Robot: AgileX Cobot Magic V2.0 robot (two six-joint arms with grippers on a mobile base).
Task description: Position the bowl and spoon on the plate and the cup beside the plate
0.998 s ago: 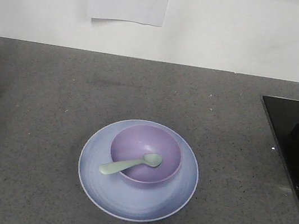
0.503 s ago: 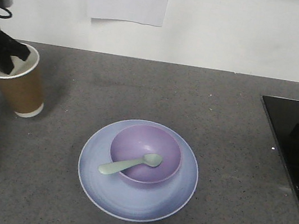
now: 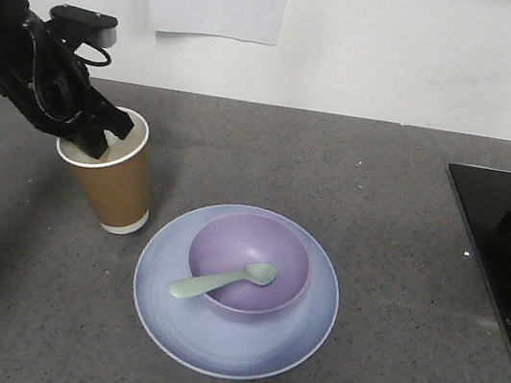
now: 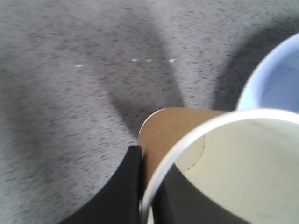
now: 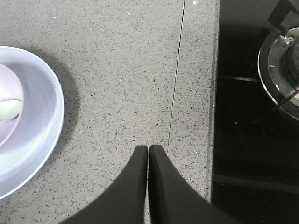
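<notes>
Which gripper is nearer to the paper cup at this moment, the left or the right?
Left. The left gripper pinches the cup at its rim. The right gripper hangs shut near the cooktop, beyond the plate.

**Even light out front, soft focus at my left wrist**

My front view is bright and evenly lit, sharp across the speckled counter (image 3: 380, 202). The plate (image 3: 212, 340) throws only a faint shadow on its near side, and my left arm darkens the counter at the far left. The black cooktop (image 3: 509, 251) on the right shows pale reflections. My left wrist view is blurred throughout: the cup (image 4: 224, 154) fills the near right out of focus, and broad soft shadows cross the counter. My right wrist view is crisp, with a dark shadow hugging the plate's right edge.
</notes>
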